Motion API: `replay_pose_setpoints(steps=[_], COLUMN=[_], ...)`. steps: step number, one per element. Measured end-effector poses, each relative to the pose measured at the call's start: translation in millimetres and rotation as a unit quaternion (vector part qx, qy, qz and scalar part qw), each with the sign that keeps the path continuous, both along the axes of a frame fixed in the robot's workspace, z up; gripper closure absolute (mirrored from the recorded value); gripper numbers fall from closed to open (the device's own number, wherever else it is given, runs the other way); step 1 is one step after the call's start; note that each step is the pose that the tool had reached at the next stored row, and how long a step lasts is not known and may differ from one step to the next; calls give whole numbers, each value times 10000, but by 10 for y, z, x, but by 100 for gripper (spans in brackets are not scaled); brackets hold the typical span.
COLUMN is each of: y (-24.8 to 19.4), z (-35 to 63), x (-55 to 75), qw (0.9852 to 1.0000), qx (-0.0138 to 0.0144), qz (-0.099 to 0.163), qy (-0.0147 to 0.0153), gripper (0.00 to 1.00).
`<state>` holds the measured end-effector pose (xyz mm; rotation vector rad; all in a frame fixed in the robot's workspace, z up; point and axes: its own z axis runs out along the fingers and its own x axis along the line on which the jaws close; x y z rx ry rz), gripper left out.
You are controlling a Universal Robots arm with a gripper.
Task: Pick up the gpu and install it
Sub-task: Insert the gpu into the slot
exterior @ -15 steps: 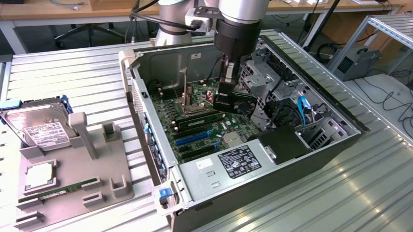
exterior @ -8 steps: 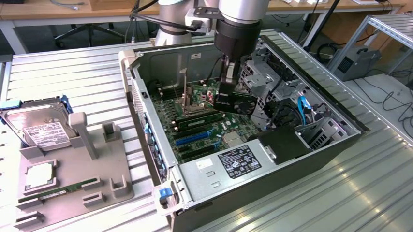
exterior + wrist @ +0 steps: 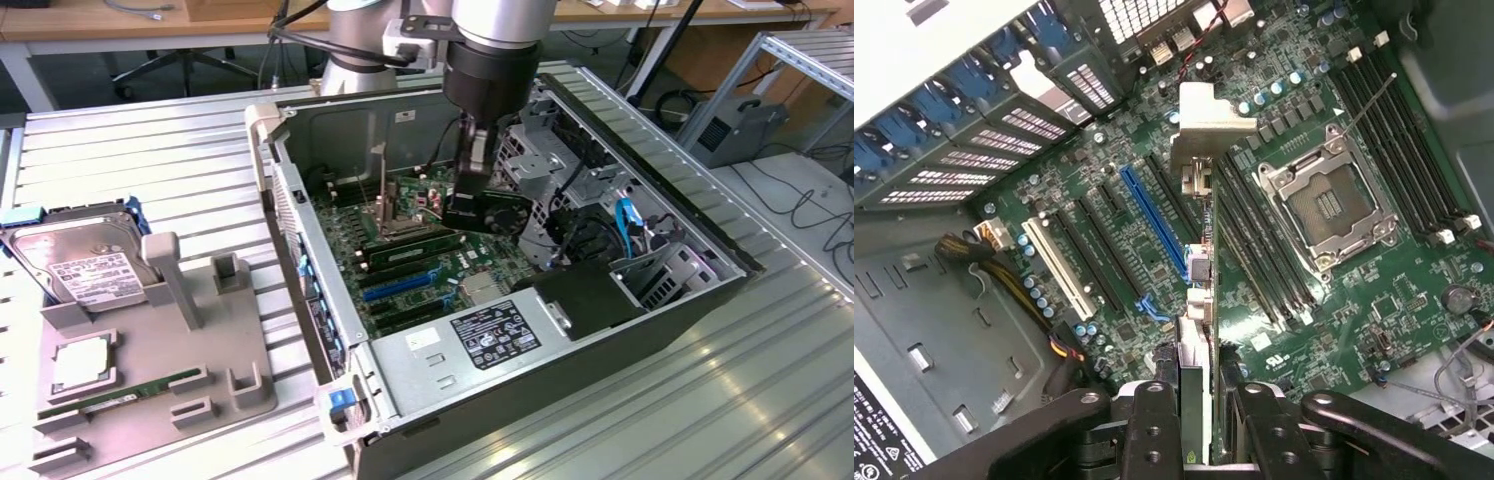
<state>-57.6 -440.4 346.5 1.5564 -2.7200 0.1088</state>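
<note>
- GPU sits edge-on, pinched between the half-closed jaws of the gripper, hanging just above the motherboard slots.
- Looks light and stiff but fragile, so I'd hold it by the bare top edge.
- Blue slot beside it.
- Farther out: PC case on the tabletop.

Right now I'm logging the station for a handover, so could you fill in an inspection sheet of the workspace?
Surface: ribbed metal table, open computer case lying on it.
Job's things: graphics card held edge-on above the motherboard, bracket end away from the tool.
Clutter: grey holder tray with hard drive, processor chip and memory stick.
Tool: tool shut on the graphics card, inside the case.
Cables: yellow and black bundle in the case.
Surroundings: desks, floor cables behind.
</note>
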Motion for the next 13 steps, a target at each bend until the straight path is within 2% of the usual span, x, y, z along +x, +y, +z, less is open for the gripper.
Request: replay_pose_setpoints(steps=[13], y=[0], z=[0], x=[0], qw=[9995], qx=[0], qz=[301], qy=[0], gripper=[74])
